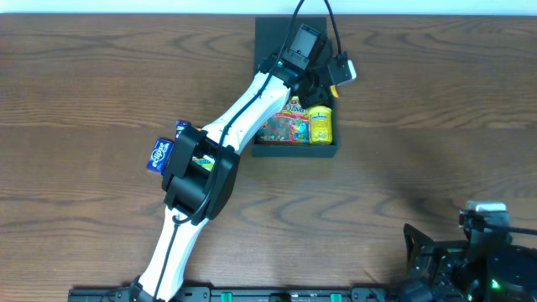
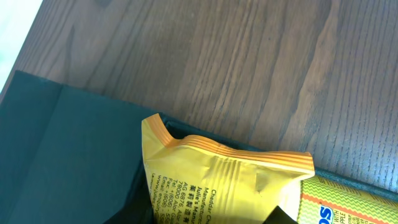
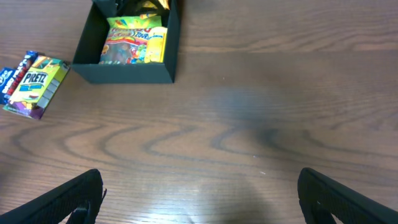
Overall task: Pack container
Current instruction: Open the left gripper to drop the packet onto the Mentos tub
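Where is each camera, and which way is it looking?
Overhead: above the table, looking straight down; the left arm reaches to the container, and the right arm sits at the near right.
Left wrist: on the left arm over the container, looking down at a yellow packet and the black lid flap; its own fingers don't show clearly.
Right wrist: low over the table, facing across it toward the container; the open right gripper frames the bottom.
Shared: overhead and right wrist both show the colourful sweets packet inside the container.
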Controlling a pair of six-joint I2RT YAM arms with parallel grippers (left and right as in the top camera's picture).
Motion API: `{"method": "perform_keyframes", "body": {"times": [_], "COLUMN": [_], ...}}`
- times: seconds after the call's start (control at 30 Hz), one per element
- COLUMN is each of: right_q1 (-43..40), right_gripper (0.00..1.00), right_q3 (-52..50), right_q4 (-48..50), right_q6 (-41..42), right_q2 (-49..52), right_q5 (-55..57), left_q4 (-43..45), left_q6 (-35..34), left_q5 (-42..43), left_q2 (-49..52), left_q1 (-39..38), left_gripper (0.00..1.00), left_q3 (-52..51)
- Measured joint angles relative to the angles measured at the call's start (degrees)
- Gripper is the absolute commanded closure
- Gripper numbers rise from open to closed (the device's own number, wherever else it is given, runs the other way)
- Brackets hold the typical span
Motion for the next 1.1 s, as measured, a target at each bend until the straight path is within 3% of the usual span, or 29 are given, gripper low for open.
{"method": "perform_keyframes", "body": {"times": [0.23, 0.43, 0.73, 1.1], "right_q1": [0.00, 0.00, 0.00, 0.02], "right_gripper": [0.01, 0.01, 0.01, 0.01], "right_q3": [0.00, 0.00, 0.00, 0.00], "right_q4": [0.00, 0.00, 0.00, 0.00], "right_q6": [0.00, 0.00, 0.00, 0.00], "right_q2": [0.00, 0.00, 0.00, 0.00], "right_q5": [0.00, 0.00, 0.00, 0.00], "left_q4": [-0.13, -0.31, 1.22, 1.22], "left_q6": [-0.02, -0.15, -2.67, -6.73], "left_q5": [0.15, -0.55, -1.07, -5.49], "left_q2": [0.55, 0.55, 0.55, -1.33], "left_q1": [0.00, 0.00, 0.00, 0.00], "left_gripper": [0.63, 0.41, 0.28, 0.25], "left_q3": [0.00, 0.00, 0.00, 0.00]}}
